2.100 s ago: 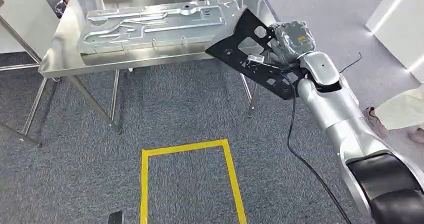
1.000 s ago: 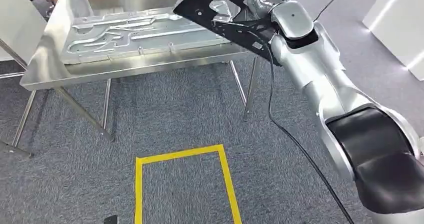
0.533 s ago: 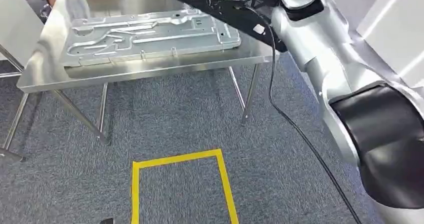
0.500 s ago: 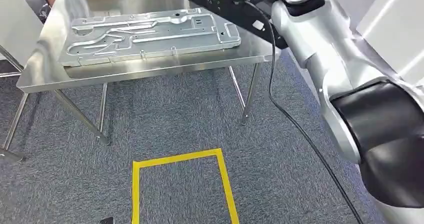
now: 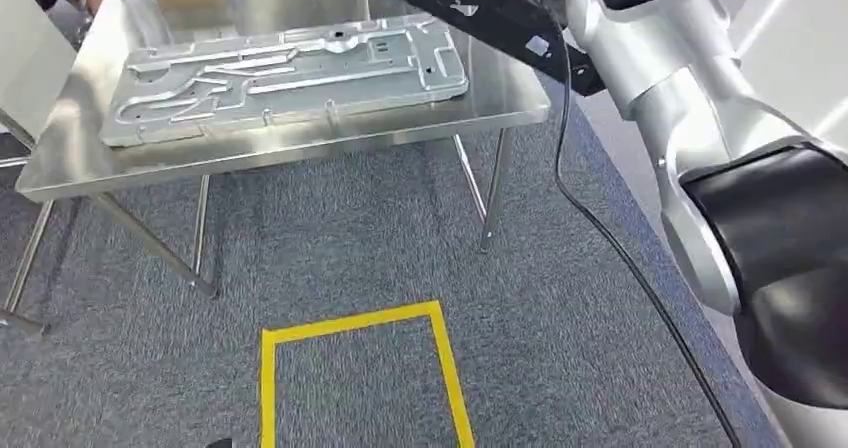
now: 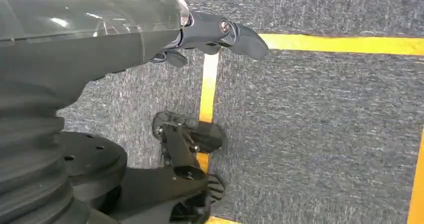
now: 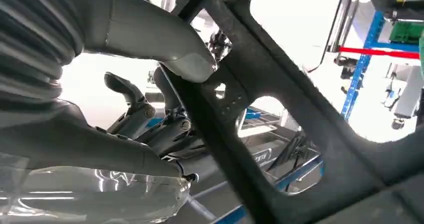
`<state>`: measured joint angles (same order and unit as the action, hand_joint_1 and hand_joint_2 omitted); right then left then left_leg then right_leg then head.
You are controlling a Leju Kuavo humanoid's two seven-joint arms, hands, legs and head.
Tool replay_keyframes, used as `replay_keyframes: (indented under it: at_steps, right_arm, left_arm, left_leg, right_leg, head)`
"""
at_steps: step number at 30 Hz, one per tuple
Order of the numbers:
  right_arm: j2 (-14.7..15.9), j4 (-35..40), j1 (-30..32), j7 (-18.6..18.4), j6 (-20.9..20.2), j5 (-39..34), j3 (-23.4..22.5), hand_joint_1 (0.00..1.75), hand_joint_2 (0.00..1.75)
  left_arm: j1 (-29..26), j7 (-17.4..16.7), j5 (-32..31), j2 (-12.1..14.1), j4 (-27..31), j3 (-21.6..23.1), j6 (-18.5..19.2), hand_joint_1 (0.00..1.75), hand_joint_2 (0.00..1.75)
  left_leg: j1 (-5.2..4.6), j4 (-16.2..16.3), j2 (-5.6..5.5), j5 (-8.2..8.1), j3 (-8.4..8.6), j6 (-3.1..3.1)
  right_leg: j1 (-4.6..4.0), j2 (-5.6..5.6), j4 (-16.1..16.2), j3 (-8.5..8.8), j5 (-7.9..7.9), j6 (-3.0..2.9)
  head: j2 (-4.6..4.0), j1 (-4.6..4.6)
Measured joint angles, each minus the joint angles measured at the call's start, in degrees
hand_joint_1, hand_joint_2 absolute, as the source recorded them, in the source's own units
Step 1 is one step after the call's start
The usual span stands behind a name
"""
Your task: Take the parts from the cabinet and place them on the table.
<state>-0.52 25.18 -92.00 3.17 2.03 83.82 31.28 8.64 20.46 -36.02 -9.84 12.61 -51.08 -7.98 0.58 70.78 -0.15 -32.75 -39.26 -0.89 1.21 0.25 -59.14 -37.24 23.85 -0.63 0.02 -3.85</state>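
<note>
steel table (image 5: 300, 143) bears silver panel (image 5: 290, 73); right hand (image 7: 150, 84) grips black bracket (image 5: 480, 13).

Grey speckled carpet (image 5: 330, 238) covers the floor, marked with a rectangle outline of yellow tape (image 5: 350, 320) whose far side and two long sides show in the head view. Beyond it stands a stainless steel table (image 5: 300, 143) on thin metal legs with slanted braces, its top shiny with soft reflections. A white panel (image 5: 800, 28) stands at the right, and a pale surface (image 5: 25, 58) rises at the far left. In the right wrist view, blue shelving uprights (image 7: 362, 59) with a red bar (image 7: 380, 51) stand against very bright white light.
</note>
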Motion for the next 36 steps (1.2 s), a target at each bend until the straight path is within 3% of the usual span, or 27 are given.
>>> replay_keyframes:
  at_steps: [1,2,3,4,6,7,8,11,12,13,14,16,17,18,19,21,22,23,26,28,29,31,32,33,34,35,36]
  right_arm:
    - [0.0,-0.2,0.1,0.1,0.0,0.0,0.0,1.75,1.75]
    - [-0.1,-0.4,0.2,0.1,-0.1,0.0,0.0,1.75,1.75]
    - [-0.1,-0.6,0.2,0.1,-0.1,0.0,0.0,1.75,1.75]
    - [-0.1,-0.8,0.2,0.1,-0.1,-0.1,0.0,1.75,1.75]
    - [-0.2,-0.9,0.1,0.2,-0.2,-0.2,0.0,1.75,1.75]
    - [-0.3,-0.9,0.0,0.2,-0.2,-0.4,0.0,1.75,1.75]
    - [-0.3,-1.0,-0.3,0.5,-0.2,-0.7,0.0,1.75,1.75]
    - [-0.3,-1.3,-0.3,1.2,-1.0,-1.4,-0.3,1.75,1.75]
    - [-0.2,-1.3,-0.3,1.7,-1.2,-1.8,-0.6,1.75,1.75]
    - [0.2,-1.3,-0.3,2.1,-1.3,-2.0,-0.8,1.75,1.75]
    - [0.2,-1.3,-0.5,2.5,-1.5,-2.3,-1.0,1.75,1.75]
    - [0.4,-1.5,-0.3,3.0,-1.9,-2.4,-1.3,1.75,1.75]
    - [0.5,-1.6,0.0,3.1,-2.1,-2.5,-1.3,1.75,1.75]
    - [0.6,-1.7,0.3,3.2,-2.1,-2.5,-1.3,1.75,1.75]
    - [0.6,-1.7,0.4,3.3,-2.1,-2.5,-1.3,1.75,1.75]
    - [0.6,-1.7,0.4,3.4,-2.1,-2.5,-1.3,1.75,1.75]
    - [0.6,-1.7,0.3,3.5,-2.1,-2.6,-1.3,1.75,1.75]
    - [0.5,-1.7,0.2,3.5,-2.1,-2.6,-1.3,1.75,1.75]
    - [0.5,-1.7,0.5,3.6,-2.1,-2.7,-1.3,1.75,1.75]
    - [0.4,-1.7,0.5,3.6,-2.1,-2.7,-1.3,1.75,1.75]
    - [0.4,-1.7,0.4,3.6,-2.1,-2.7,-1.3,1.75,1.75]
    - [0.1,-1.7,0.5,3.7,-2.3,-2.7,-1.3,1.75,1.75]
    - [-0.1,-1.7,0.6,3.7,-2.5,-2.7,-1.3,1.75,1.75]
    - [-0.3,-1.7,0.8,3.7,-2.6,-2.7,-1.3,1.75,1.75]
    - [-0.4,-1.7,1.0,3.7,-2.8,-2.7,-1.3,1.75,1.75]
    - [-0.6,-1.7,1.0,3.7,-2.9,-2.7,-1.3,1.75,1.75]
    - [-0.8,-1.7,1.0,3.7,-3.0,-2.7,-1.3,1.75,1.75]
  left_arm:
    - [0.0,-0.1,0.0,0.0,0.0,0.0,0.0,0.00,1.75]
    - [0.0,-0.1,0.0,0.0,0.0,0.0,0.0,0.00,1.75]
    - [-0.1,-0.1,0.1,0.0,0.0,0.0,0.0,0.00,1.75]
    - [-0.1,-0.2,0.1,0.0,0.0,0.0,0.0,0.00,1.75]
    - [0.0,-0.2,0.2,0.0,0.0,-0.1,0.0,0.00,1.75]
    - [0.0,-0.3,0.2,0.0,0.0,-0.1,0.0,0.00,1.75]
    - [0.0,-0.4,0.2,0.0,0.0,-0.2,0.0,0.00,1.75]
    - [0.0,-0.7,0.1,0.0,0.0,-0.2,0.0,0.00,1.75]
    - [-0.1,-0.8,0.1,0.0,0.0,-0.2,0.0,0.00,1.75]
    - [0.0,-0.8,0.0,-0.1,0.0,-0.2,0.0,0.00,1.75]
    - [0.1,-0.9,0.0,-0.1,0.0,-0.2,0.1,0.00,1.75]
    - [0.2,-1.0,-0.1,-0.2,0.0,-0.2,0.3,0.00,1.75]
    - [0.3,-1.0,-0.2,-0.2,0.0,-0.2,0.4,0.00,1.75]
    - [0.3,-1.0,-0.3,-0.2,0.0,-0.2,0.5,0.00,1.75]
    - [0.2,-1.0,-0.4,-0.2,0.0,-0.2,0.5,0.00,1.75]
    - [0.3,-0.8,-0.5,-0.4,0.0,-0.2,0.7,0.00,1.75]
    - [0.4,-0.7,-0.6,-0.5,0.0,-0.1,0.7,0.00,1.75]
    - [0.6,-0.6,-0.6,-0.5,0.0,-0.1,0.8,0.00,1.75]
    - [0.7,-0.5,-0.7,-0.5,0.0,0.0,0.9,0.00,1.75]
    - [0.7,-0.4,-0.7,-0.5,0.0,0.0,0.9,0.00,1.75]
    - [0.7,-0.3,-0.6,-0.5,0.0,0.0,0.9,0.00,1.75]
    - [0.7,-0.2,-0.5,-0.5,0.0,0.0,0.9,0.00,1.75]
    - [0.7,-0.2,-0.4,-0.5,0.0,0.0,0.9,0.00,1.75]
    - [0.7,-0.2,-0.3,-0.5,0.0,0.0,0.8,0.00,1.75]
    - [0.6,-0.2,-0.2,-0.5,0.0,0.0,0.7,0.00,1.75]
    - [0.6,-0.2,-0.1,-0.5,0.0,0.0,0.7,0.00,1.75]
    - [0.6,-0.2,0.0,-0.5,0.0,0.0,0.6,0.00,1.75]
  left_leg:
    - [0.01,4.1,0.00,-1.25,-2.17,-0.09]
    - [0.01,6.7,0.00,-1.32,-3.86,-0.09]
    - [0.01,6.3,0.00,-0.07,-4.16,-0.03]
    - [0.01,3.6,0.00,2.20,-3.29,0.10]
    - [-0.02,-7.2,-0.01,8.22,1.41,0.79]
    - [-0.18,-10.4,-0.05,8.49,2.90,1.22]
    - [-0.53,-11.5,-0.05,8.18,3.61,1.29]
    - [-0.75,-11.6,-0.09,8.11,3.50,1.88]
    - [-0.11,-12.5,0.01,8.63,3.99,2.48]
    - [-0.21,-12.8,0.06,8.80,4.22,2.77]
    - [-0.20,-12.9,0.11,8.84,4.21,3.10]
    - [-0.24,-12.9,0.12,8.79,4.20,3.21]
    - [-0.24,-12.8,0.09,8.74,4.19,3.27]
    - [-0.23,-12.7,0.04,8.67,4.21,3.25]
    - [-0.23,-12.5,-0.01,8.55,4.23,3.19]
    - [-0.24,-12.1,-0.07,8.15,4.27,2.87]
    - [-0.31,-11.8,-0.08,7.85,4.19,2.62]
    - [-0.75,-11.4,-0.13,7.63,3.83,2.29]
    - [-0.53,-11.9,-0.09,7.72,4.07,1.62]
    - [-0.47,-10.9,-0.06,6.69,3.81,0.87]
    - [-0.44,-8.3,-0.04,5.03,2.73,0.58]
    - [-0.18,1.0,-0.02,0.89,-1.69,0.11]
    - [-0.15,5.4,-0.02,-0.38,-4.05,-0.02]
    - [-0.12,6.9,-0.02,-0.08,-5.12,-0.05]
    - [-0.11,5.3,-0.01,1.64,-4.76,0.02]
    - [-0.12,1.5,-0.02,4.27,-3.20,0.17]
    - [-0.12,-4.5,-0.01,7.63,-0.52,0.50]
  right_leg:
    - [-0.08,0.07,0.0,0.07,0.07,-0.10]
    - [-0.17,0.10,0.0,0.15,0.14,-0.15]
    - [-0.22,0.15,0.0,0.26,0.20,-0.15]
    - [-0.27,0.23,0.0,0.40,0.30,-0.11]
    - [-0.37,0.36,-0.1,1.01,0.61,0.12]
    - [-0.41,0.38,0.0,1.17,0.74,0.29]
    - [-0.64,0.51,-0.1,0.99,0.77,0.57]
    - [-0.43,0.45,0.4,1.12,0.52,1.56]
    - [-0.69,0.43,0.3,1.02,0.80,2.02]
    - [-0.54,0.31,-0.9,0.64,1.78,2.09]
    - [-0.51,0.26,-3.9,-0.73,3.74,2.09]
    - [-0.43,0.16,-13.2,-5.07,7.82,2.38]
    - [-0.42,0.15,-17.1,-7.04,8.87,2.51]
    - [-0.38,0.10,-17.7,-7.61,8.25,2.56]
    - [-0.33,0.05,-15.3,-6.68,6.30,2.53]
    - [-0.28,-0.08,-5.4,-2.03,1.15,2.37]
    - [-0.30,-0.23,-0.8,0.04,-0.17,2.21]
    - [-0.66,-0.21,-0.1,0.52,0.41,1.91]
    - [-0.88,0.02,-0.1,0.33,0.43,1.04]
    - [-0.33,-0.02,0.6,0.89,0.22,0.29]
    - [-0.28,-0.11,0.6,1.02,0.31,-0.04]
    - [-0.36,-0.02,0.6,1.14,0.47,-0.29]
    - [-0.40,0.07,0.6,1.20,0.59,-0.35]
    - [-0.41,0.13,0.5,1.34,0.72,-0.31]
    - [-0.42,0.23,0.5,1.57,0.91,-0.28]
    - [-0.45,0.26,0.5,1.89,1.13,-0.19]
    - [-0.47,0.32,0.5,2.33,1.42,-0.07]
  head:
    - [0.00,0.00]
    - [0.00,0.00]
    - [0.00,0.00]
    - [0.00,0.00]
    - [0.00,0.00]
    - [0.00,0.00]
    - [0.00,0.00]
    - [0.00,0.00]
    - [0.00,0.00]
    - [0.00,0.02]
    - [0.00,0.00]
    - [0.00,0.02]
    - [0.00,0.02]
    - [0.00,0.02]
    - [0.00,0.02]
    - [0.00,0.02]
    - [0.00,0.02]
    - [0.00,0.02]
    - [0.00,0.00]
    - [0.00,0.02]
    - [0.00,0.00]
    - [0.00,0.00]
    - [0.00,0.00]
    - [0.00,0.00]
    - [0.00,0.00]
    - [0.00,0.00]
    - [0.00,0.00]
